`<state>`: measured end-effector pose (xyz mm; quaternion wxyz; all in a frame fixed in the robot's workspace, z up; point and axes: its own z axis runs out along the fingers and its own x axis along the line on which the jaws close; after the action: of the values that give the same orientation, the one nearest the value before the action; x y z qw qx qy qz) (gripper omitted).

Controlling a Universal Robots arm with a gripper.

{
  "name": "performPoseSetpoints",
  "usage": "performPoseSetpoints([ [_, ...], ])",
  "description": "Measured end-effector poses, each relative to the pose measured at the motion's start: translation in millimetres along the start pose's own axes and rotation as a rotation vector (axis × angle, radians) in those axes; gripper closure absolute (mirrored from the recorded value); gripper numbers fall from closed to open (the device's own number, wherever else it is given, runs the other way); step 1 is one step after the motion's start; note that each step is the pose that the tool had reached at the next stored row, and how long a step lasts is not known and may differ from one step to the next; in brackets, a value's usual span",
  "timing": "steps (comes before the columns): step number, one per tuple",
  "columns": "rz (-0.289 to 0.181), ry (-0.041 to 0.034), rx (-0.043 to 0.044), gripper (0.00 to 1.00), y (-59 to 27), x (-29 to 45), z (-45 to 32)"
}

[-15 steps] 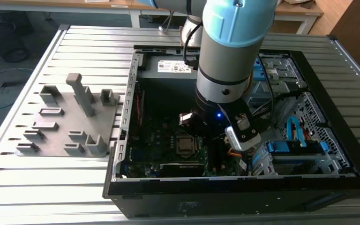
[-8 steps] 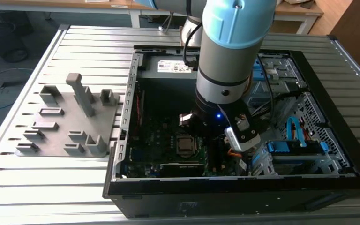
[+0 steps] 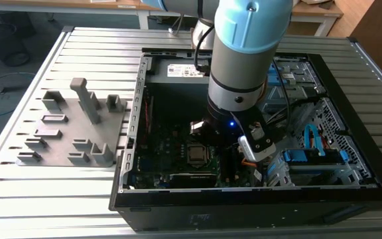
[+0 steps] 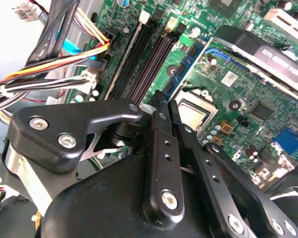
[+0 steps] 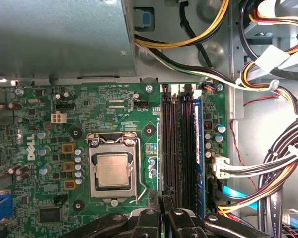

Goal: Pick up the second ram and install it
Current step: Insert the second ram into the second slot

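now the jaws (image 5: 161, 214) sit together, empty, above the motherboard's (image 5: 114, 109) ram slots (image 5: 181, 148), inside the computer case (image 3: 350, 164).

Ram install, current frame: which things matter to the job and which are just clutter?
Job:
- gripper, low over the memory slots
- ram stick seated in the outermost slot; cannot tell whether it is the second
- motherboard

Lying about:
- grey holder blocks beside the case
- cable bundle
- processor socket

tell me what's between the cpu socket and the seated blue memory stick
Empty black memory slots lie between the CPU socket and the blue memory stick, in the first wrist view.
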<state>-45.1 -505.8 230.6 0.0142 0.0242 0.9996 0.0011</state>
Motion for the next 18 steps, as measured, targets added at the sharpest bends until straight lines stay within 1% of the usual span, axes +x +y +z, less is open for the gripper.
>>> performPoseSetpoints([
  [18, 0.0, 0.0, 0.0, 0.86, 0.0, 0.1, 4.4],
])
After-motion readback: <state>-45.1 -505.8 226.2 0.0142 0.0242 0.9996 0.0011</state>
